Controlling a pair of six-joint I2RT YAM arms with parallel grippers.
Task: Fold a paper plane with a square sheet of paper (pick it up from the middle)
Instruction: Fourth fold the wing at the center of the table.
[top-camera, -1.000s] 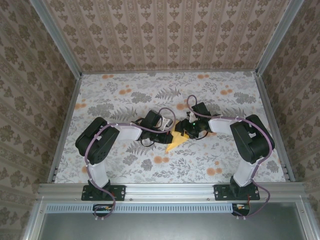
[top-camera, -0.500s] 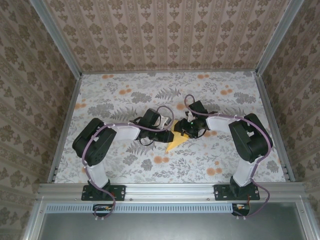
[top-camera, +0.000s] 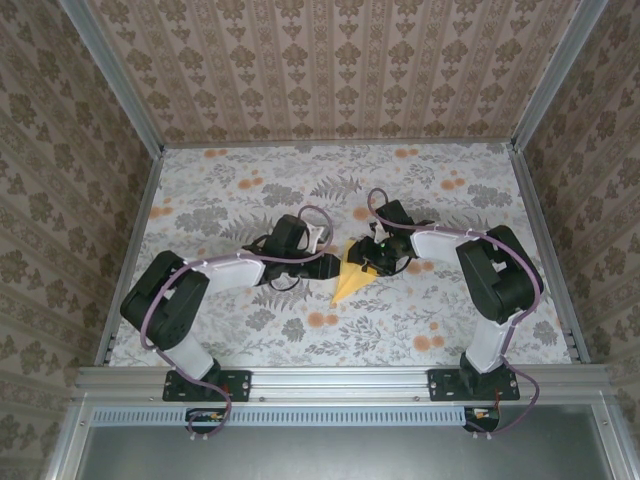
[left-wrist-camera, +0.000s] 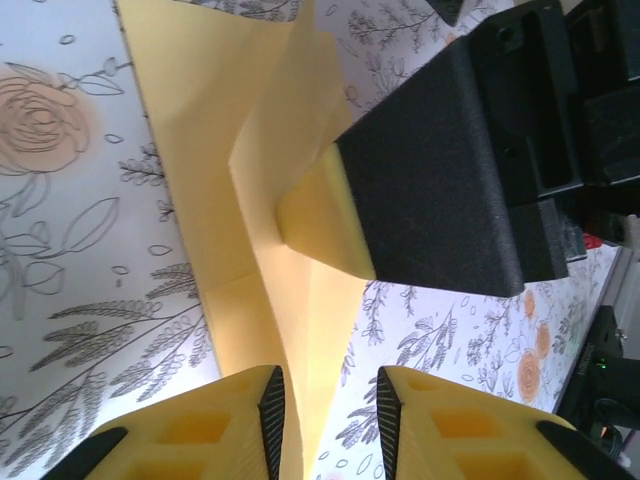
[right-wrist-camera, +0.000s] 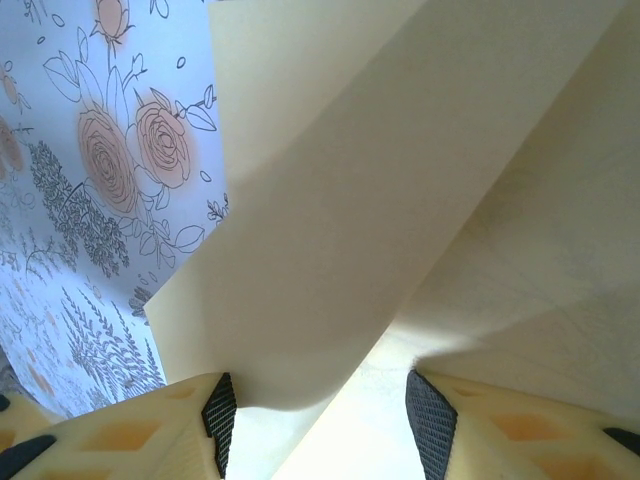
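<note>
Folded yellow paper sheet (top-camera: 347, 284) lying mid-surface (top-camera: 450, 200), tip pointing near-left, left claw (left-wrist-camera: 325, 390) slightly parted astride its crease, gripping nothing, right claw (right-wrist-camera: 318, 395) about half open, pad pressed onto the sheet's far-right part

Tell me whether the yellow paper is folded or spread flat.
Folded. The paper tapers to a point, and close up it shows creases and overlapping layers.
</note>
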